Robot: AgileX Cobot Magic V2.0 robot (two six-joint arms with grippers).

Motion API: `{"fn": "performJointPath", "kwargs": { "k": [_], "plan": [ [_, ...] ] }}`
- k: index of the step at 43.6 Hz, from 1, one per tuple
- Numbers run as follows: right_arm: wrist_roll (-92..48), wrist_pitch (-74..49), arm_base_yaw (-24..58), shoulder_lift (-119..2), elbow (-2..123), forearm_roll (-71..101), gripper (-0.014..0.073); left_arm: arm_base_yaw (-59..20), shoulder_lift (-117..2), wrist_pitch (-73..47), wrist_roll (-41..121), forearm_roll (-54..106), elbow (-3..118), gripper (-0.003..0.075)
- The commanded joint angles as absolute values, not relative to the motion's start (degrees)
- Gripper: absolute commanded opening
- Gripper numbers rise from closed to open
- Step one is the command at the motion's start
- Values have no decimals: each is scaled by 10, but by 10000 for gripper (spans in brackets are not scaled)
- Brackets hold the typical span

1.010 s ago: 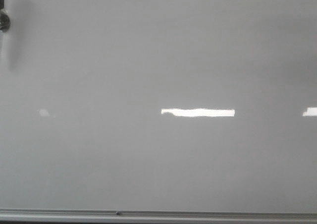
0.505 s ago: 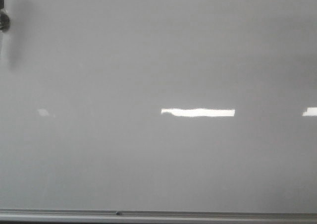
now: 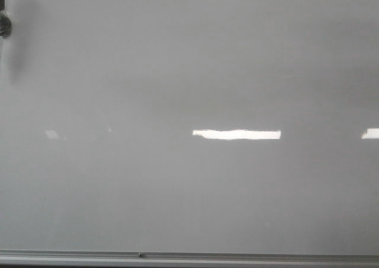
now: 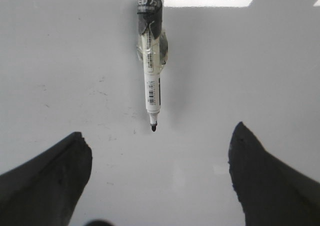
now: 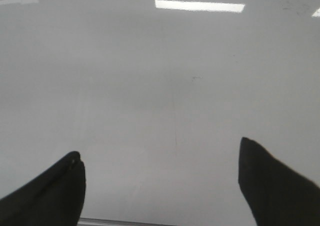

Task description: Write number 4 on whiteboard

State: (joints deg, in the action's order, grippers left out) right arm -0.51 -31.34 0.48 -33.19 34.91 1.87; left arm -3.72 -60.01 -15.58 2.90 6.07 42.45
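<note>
The whiteboard point(image 3: 189, 191) fills every view, glossy and pale grey. No number 4 shows on it; only faint specks and smudges. A white marker point(image 4: 152, 81) with a black taped upper end lies on the board in the left wrist view, uncapped, with its black tip pointing toward my left gripper point(image 4: 157, 136). That gripper is open and empty, with its jaws wide apart just short of the tip. My right gripper point(image 5: 159, 146) is open and empty over bare board point(image 5: 150, 61).
A grey metal frame strip point(image 3: 237, 258) runs along the board's near edge and also shows by the right gripper point(image 5: 125, 222). A dark object point(image 3: 5, 25), cut off at the left edge, casts a shadow. Bright rectangles point(image 3: 237, 134) are light reflections.
</note>
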Motion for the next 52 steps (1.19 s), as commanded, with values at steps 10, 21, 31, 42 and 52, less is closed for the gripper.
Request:
{"fn": "performJointPath", "kwargs": {
  "k": [10,21,31,42,52],
  "plan": [
    [-7,-272,3,-337,367,18,640,-41,-727,-67,28,68,503,554],
    [-7,-272,3,-337,367,18,640,-41,-802,-42,28,68,539,554],
    [-7,-272,3,-337,367,18,640,-41,-837,-15,28,68,547,552],
    [-7,-272,3,-337,367,18,640,-45,-849,14,28,62,547,410],
    [-7,-272,3,-337,367,18,640,-45,-857,-4,28,62,548,273]
  ]
}}
